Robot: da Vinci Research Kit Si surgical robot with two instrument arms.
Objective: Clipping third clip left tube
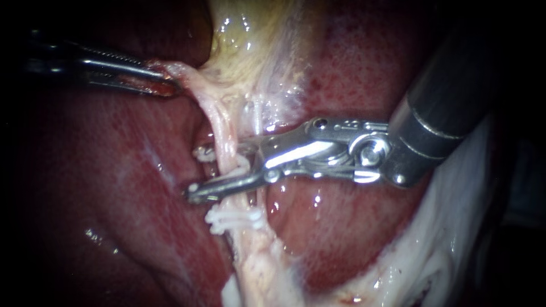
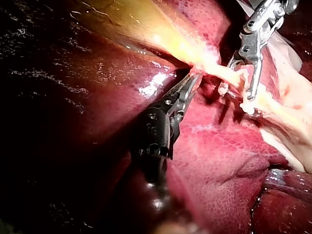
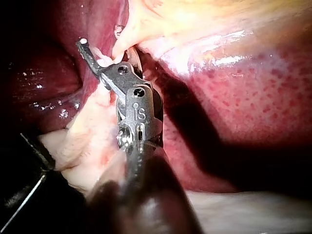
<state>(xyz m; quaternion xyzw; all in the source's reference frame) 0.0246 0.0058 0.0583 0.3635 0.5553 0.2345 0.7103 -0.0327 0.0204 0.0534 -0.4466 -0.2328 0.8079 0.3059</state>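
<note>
A pale tube (image 1: 223,133) runs down the middle of the endoscope view, from the yellowish gallbladder (image 1: 250,40) to white tissue below. My right instrument (image 1: 196,170) reaches in from the right. Its jaws are open astride the tube, and the white ends of a clip show at both tips. Just below them a white clip (image 1: 236,219) sits across the tube. My left instrument (image 1: 165,82) comes from the upper left, its jaws shut on the pink tissue at the tube's upper end and holding it taut. The left wrist view shows the same grasp by my left instrument (image 2: 192,78) and the right instrument (image 2: 234,97) straddling the tube.
Dark red liver (image 1: 114,170) lies on both sides of the tube. A white sheet of tissue (image 1: 443,250) runs along the lower right. In the right wrist view my right instrument (image 3: 102,44) lies over pale tissue, with liver (image 3: 253,107) beside it.
</note>
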